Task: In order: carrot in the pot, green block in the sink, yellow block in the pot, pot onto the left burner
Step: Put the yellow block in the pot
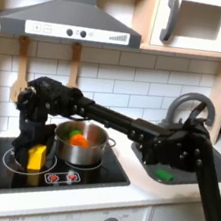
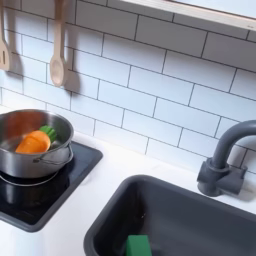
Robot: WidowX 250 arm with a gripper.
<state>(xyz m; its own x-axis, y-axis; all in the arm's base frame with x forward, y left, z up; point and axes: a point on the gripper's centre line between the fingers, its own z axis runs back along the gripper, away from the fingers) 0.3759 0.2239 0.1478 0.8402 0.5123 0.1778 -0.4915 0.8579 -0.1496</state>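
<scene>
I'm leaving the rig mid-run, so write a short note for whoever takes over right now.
Tool: down at the yellow block on the left burner; whether it grips is unclear.
Carrot: in the pot, on the right burner of the stove.
Green block: in the sink.
Done: carrot, green block.
Left: yellow block into pot, then pot onto left burner.

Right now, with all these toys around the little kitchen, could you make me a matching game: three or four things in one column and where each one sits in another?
Things:
1. carrot
2. green block
3. yellow block
4. pot

Places:
A. on the first exterior view's right burner
B. in the sink
C. inside the pot
D. over the first exterior view's left burner, at the pincer

Pairs: 1-C, 2-B, 3-D, 4-A
</scene>
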